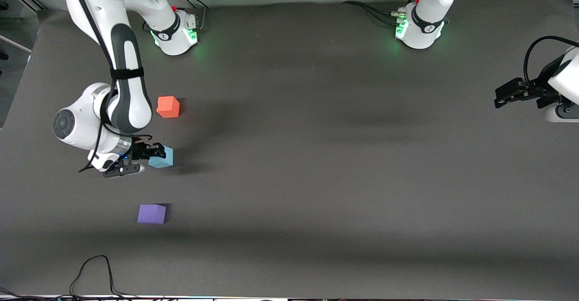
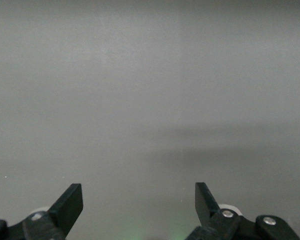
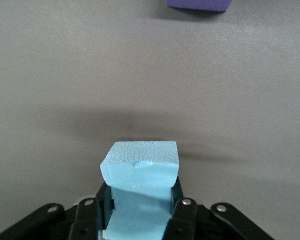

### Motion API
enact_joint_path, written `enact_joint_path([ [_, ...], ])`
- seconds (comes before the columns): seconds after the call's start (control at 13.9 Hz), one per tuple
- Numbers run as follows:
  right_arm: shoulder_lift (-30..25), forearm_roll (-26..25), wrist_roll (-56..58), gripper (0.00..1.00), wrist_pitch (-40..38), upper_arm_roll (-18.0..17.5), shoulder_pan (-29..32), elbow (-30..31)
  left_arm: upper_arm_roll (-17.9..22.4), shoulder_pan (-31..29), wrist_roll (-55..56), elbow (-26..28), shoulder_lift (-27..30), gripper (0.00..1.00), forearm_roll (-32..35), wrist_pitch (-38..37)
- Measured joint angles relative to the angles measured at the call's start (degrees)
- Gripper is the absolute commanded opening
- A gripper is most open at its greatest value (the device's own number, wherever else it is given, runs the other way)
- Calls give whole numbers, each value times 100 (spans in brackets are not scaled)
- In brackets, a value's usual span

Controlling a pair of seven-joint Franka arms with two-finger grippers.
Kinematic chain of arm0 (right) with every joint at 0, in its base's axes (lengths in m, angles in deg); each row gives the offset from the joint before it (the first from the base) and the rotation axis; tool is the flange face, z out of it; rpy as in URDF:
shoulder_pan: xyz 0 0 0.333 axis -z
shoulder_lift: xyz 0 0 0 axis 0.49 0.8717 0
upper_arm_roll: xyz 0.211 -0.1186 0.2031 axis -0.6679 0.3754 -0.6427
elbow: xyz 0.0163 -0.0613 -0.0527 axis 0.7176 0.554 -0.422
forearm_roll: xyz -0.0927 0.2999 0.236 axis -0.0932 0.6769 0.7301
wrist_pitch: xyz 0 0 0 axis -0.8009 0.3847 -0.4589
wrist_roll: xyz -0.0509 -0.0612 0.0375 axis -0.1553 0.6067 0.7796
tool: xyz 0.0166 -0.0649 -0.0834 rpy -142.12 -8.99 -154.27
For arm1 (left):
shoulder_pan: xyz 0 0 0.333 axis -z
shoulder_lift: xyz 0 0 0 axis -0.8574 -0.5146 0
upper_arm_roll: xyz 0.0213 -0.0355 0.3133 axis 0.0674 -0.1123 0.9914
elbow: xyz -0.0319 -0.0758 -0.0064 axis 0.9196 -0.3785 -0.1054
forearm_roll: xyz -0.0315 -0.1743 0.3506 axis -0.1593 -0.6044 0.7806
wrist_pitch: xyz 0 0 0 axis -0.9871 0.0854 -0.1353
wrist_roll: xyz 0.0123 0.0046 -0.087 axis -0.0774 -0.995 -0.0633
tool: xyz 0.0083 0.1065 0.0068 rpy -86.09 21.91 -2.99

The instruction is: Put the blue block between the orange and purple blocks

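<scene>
In the right wrist view the purple block (image 3: 199, 4) is cut off by the picture's edge, only a strip showing. The right tool (image 3: 140, 200) hides the lower sides of the blue block (image 3: 140, 167). The left arm (image 1: 563, 86) runs out of the front view.

Blue block (image 1: 162, 157): light sky-blue foam cube, clamped in the right end effector (image 1: 151, 155), over the worktop (image 1: 316, 156) between the other two. Orange block (image 1: 168, 107): orange-red cube, flat on the worktop, farther from the front camera. Purple block (image 1: 152, 213): violet cube, flat, nearer the camera.
</scene>
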Motion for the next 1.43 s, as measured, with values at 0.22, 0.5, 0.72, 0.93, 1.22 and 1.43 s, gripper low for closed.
enact_joint_path([
  [0.22,278,136,255,37,52,6,104,-38,0,0,0,0,0,100,0,0],
  [0.5,306,153,349,83,52,8,192,-59,0,0,0,0,0,100,0,0],
  [0.72,364,342,351,100,51,8,192,-61,-4,0,0,0,0,100,0,0],
  [0.93,461,418,352,100,51,7,192,-92,-7,0,7,0,0,100,0,0],
  [1.22,441,435,352,100,-161,82,184,-310,-7,0,9,0,0,100,0,0],
  [1.43,421,347,352,100,-1105,568,120,-859,-7,0,9,1,0,100,0,0],
])
